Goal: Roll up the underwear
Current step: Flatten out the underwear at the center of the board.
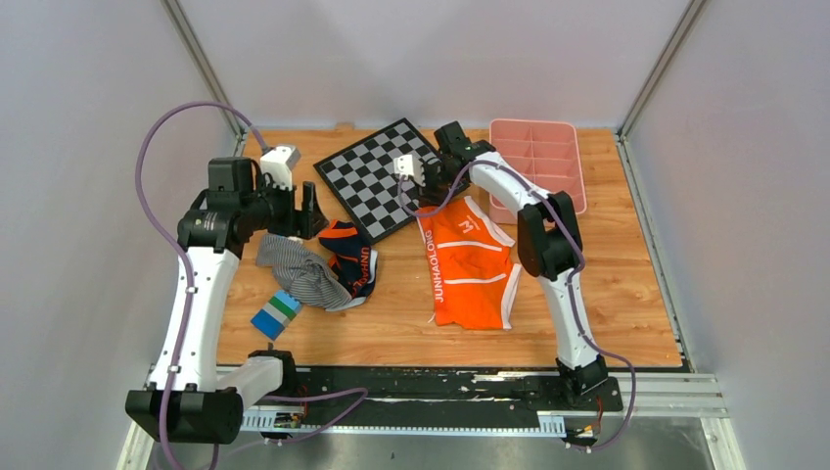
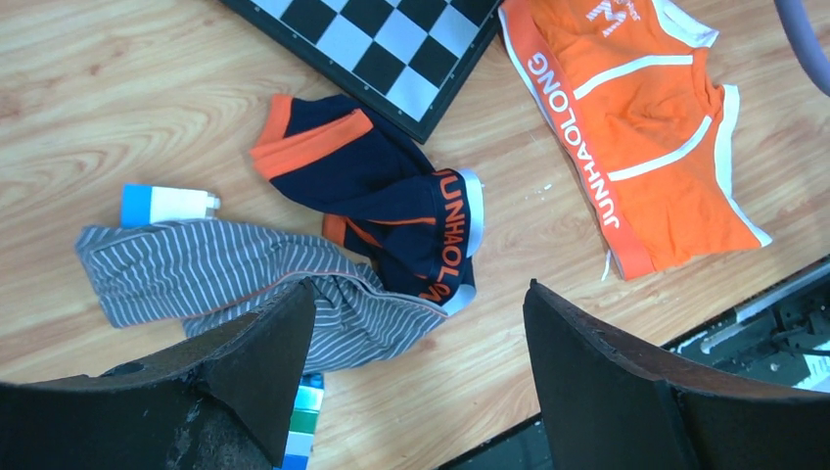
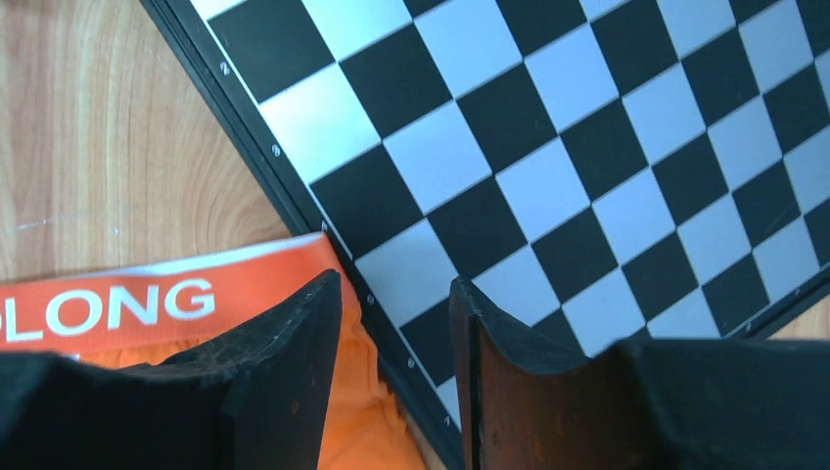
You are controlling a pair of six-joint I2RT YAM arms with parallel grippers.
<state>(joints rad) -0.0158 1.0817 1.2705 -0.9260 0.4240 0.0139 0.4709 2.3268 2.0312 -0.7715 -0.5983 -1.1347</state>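
Right pincer point(image 3: 391, 294): jaws partly parted with a narrow gap and nothing seen clamped. It is poised low at one waistband corner, probably to take the edge from which a roll can start.
Underwear point(image 1: 468, 262): spread flat on the desk point(image 1: 607, 294). One corner lies directly under a finger of the right pincer, and the rest reaches away toward the arm bases.
Chessboard point(image 3: 548, 147): under the right pincer's other finger, its rim just beside the waistband, where it may crowd the grasp.
Left pincer point(image 2: 419, 304): jaws wide and empty. It hovers above the navy pair point(image 2: 391, 196) and the striped garment point(image 2: 196, 269), well apart from the underwear.
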